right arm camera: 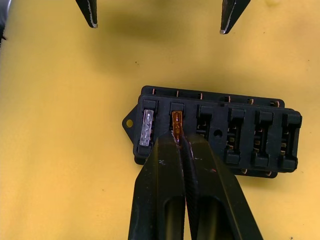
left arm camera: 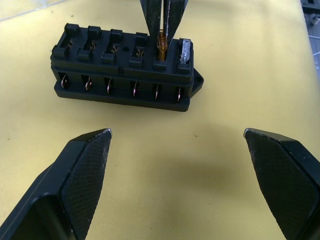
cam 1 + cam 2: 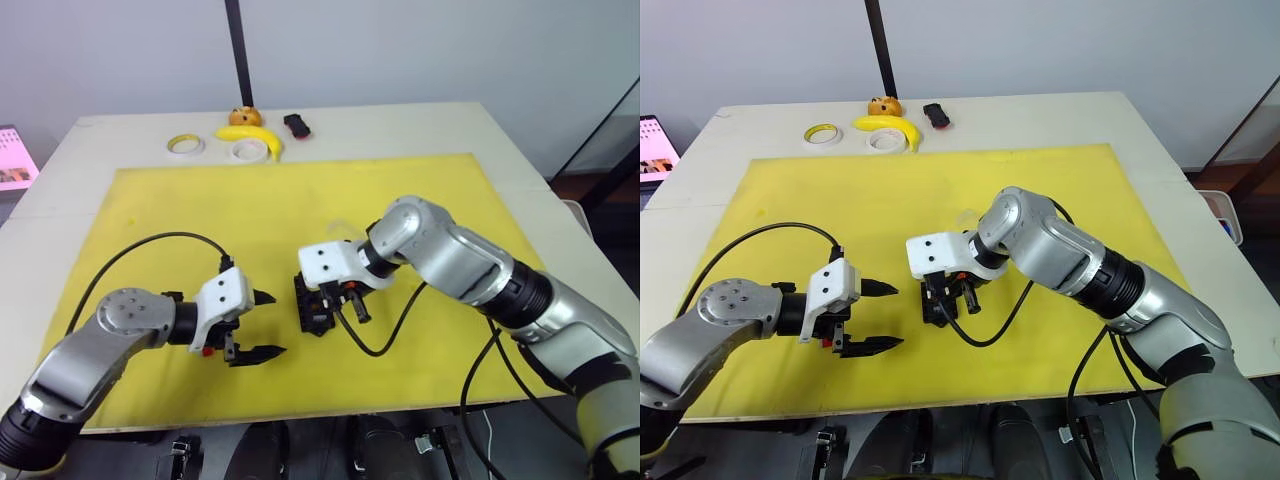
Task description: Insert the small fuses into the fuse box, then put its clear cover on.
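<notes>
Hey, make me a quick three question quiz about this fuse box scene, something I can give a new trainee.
1. True or false: the left gripper is holding a fuse.
2. What colour is the fuse pinched by the right gripper? A) blue B) amber C) red
3. How many slots of the fuse box look filled or are being filled: the grey fuse at the end and the one beside it?

Key
1. False: it hangs open over the yellow mat, short of the box.
2. B
3. Two; the other four look empty.
</notes>
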